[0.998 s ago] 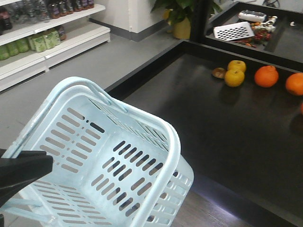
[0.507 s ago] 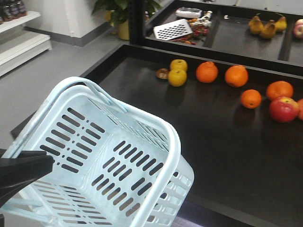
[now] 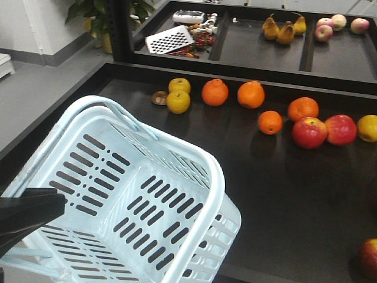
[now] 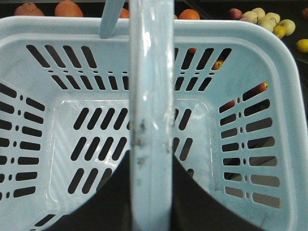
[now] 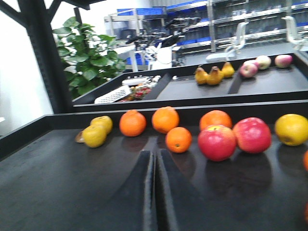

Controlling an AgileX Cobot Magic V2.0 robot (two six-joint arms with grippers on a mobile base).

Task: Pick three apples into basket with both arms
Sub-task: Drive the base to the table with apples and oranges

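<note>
Nothing loaded yet — the basket (image 3: 194, 236) hangs empty, its handle (image 4: 149, 72) clamped in the left end effector (image 4: 151, 192), the right end effector (image 5: 155, 192) is pinched narrow and empty, and the apples (image 3: 309, 132) lie on the surface (image 3: 265, 194) off to its right.

The pale blue slotted basket (image 3: 215, 183) hangs tilted at lower left, its handle clamped in the left gripper (image 4: 150, 163). A red apple (image 3: 309, 132) sits beside a second apple (image 3: 340, 129) at right. A third apple (image 3: 369, 258) is cut off by the lower right edge.
</note>
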